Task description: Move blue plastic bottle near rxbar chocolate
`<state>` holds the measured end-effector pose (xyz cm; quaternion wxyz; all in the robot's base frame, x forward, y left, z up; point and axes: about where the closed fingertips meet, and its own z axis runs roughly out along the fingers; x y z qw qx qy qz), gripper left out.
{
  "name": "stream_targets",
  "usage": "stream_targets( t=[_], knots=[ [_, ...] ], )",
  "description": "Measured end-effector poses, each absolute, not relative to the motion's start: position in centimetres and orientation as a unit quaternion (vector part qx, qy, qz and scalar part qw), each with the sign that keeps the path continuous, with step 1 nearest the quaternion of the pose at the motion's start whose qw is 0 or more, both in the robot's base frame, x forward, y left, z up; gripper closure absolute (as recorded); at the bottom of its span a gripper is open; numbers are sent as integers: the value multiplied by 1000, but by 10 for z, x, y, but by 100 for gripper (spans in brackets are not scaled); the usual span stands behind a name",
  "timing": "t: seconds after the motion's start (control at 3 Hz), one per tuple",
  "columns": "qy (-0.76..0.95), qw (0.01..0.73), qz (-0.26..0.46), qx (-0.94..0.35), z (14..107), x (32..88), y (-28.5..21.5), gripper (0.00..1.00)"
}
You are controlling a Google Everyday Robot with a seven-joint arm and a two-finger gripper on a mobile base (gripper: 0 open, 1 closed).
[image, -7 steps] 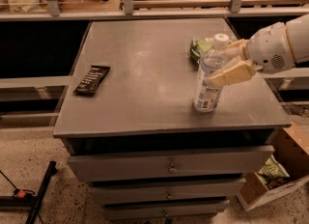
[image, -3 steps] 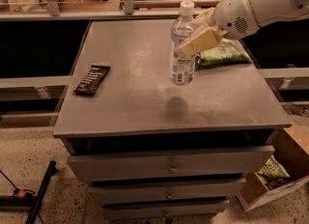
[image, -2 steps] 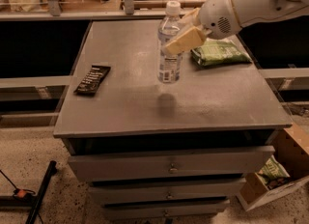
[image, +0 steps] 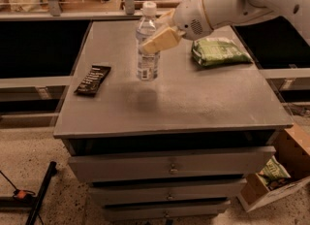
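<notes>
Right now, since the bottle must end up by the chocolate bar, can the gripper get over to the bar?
Probably yes. The gripper holds the bottle above the table, only bare tabletop lies between it and the bar, and the green bag sits on the other side.

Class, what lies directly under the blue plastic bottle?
The tool holds the blue plastic bottle at mid-height above the grey tabletop, where only its shadow falls. The bottle's underside is out of sight.

The gripper (image: 154, 40) holds the water bottle (image: 147, 66) above the gray table (image: 193, 103), between the black bar (image: 92, 80) and the green bag (image: 220, 51).
</notes>
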<state>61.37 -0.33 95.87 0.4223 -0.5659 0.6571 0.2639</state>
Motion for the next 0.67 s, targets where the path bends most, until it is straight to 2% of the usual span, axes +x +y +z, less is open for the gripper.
stream_targets(
  t=[0.67],
  knots=[
    [629,423,277,-590,953,621,53,100]
  ],
)
